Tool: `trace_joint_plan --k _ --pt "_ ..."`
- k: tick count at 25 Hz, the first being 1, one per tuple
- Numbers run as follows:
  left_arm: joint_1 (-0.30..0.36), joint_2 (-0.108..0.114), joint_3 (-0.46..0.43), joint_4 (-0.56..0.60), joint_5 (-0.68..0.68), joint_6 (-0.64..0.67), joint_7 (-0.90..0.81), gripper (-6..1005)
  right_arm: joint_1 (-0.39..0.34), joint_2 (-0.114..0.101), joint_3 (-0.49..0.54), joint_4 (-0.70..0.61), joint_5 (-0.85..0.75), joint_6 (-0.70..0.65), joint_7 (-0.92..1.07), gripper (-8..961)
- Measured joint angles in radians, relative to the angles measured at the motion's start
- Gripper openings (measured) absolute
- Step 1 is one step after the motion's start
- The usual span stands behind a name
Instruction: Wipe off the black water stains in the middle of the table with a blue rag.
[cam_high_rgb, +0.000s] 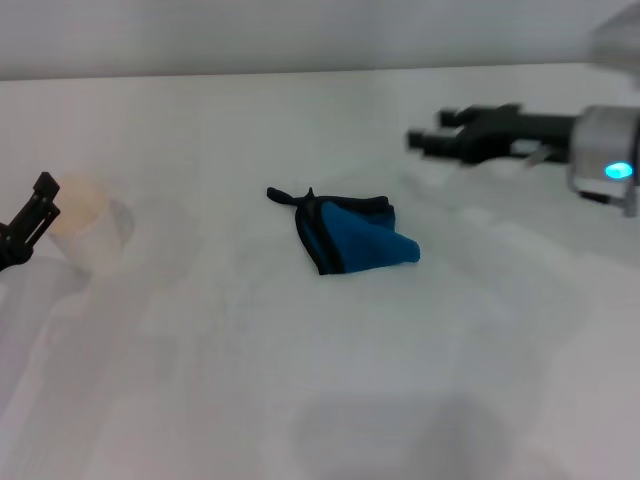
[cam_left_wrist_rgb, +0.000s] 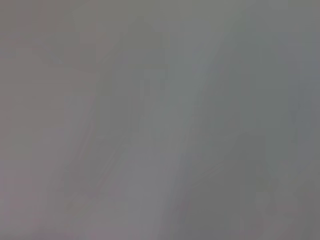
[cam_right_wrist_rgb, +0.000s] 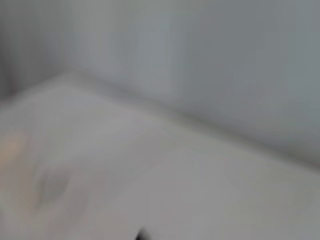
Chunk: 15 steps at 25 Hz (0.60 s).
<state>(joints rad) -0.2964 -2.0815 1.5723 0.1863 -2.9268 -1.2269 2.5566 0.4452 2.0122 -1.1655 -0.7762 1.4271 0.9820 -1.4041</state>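
At about nine o'clock above the white tabletop (cam_high_rgb: 320, 400) hangs the left gripper (cam_high_rgb: 30, 225), at the edge, right beside a white cup (cam_high_rgb: 88, 232). It cannot be told if this gripper is parted or closed.

In the middle lies the blue rag (cam_high_rgb: 355, 238), bunched in a small heap with black edging and a thin black tail sticking out toward nine o'clock. It looks soft, light and floppy, so it should squash when pinched and slide easily on the smooth top. The puffy blue middle looks like the best place to grab, not the thin tail.

The black water stains cannot be seen; they may hide under the rag.

At about two o'clock the right gripper (cam_high_rgb: 428, 140) hangs above the tabletop, pointing toward nine o'clock. It holds nothing, and its tips are parted about halfway. The rag lies toward seven o'clock from it, near but apart.
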Motion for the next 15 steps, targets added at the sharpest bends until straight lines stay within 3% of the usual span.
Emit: trace_joint_plan --k 3,8,11,15 --pt "0.002 0.0 -0.001 -0.001 0.0 0.002 0.0 876 -0.048 -0.004 0.143 0.056 0.18 0.084 -0.077 599" --pt "0.002 0.0 -0.002 -0.003 -0.001 0.003 0.001 876 -0.092 -0.007 0.476 0.283 0.45 0.331 -0.215 721" --pt "0.003 0.0 -0.015 -0.006 -0.001 0.004 0.001 876 -0.121 -0.005 0.625 0.353 0.471 0.381 -0.33 745" --pt "0.02 -0.003 -0.067 -0.012 -0.002 0.005 0.001 876 -0.14 -0.003 0.772 0.501 0.497 0.368 -0.697 745"
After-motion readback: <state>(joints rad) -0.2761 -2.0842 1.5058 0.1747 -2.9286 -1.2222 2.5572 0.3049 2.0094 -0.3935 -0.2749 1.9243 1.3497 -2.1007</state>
